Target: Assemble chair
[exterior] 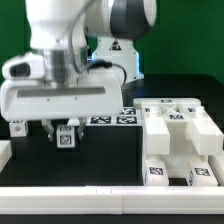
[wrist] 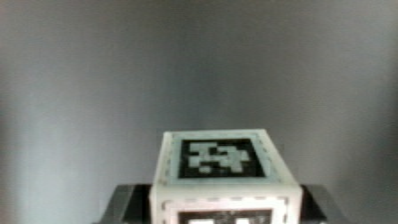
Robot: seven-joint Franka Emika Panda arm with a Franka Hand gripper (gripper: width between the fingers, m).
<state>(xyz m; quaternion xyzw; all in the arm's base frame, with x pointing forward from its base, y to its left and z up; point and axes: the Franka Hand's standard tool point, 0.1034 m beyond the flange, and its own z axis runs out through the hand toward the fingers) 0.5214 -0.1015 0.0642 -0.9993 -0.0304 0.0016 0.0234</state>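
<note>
My gripper hangs over the black table at the exterior view's left. It is shut on a small white tagged chair piece, held low over the table. In the wrist view the same piece sits between my two dark fingers, with one tag facing up and another on its near face; my gripper grips its sides. A group of white blocky chair parts with tags stands at the exterior view's right. My white base stands upright at the back, partly hidden by the arm.
The marker board lies flat on the table just behind my gripper. A small white piece shows at the left edge and a small tagged block stands near it. A white rim runs along the table's front edge.
</note>
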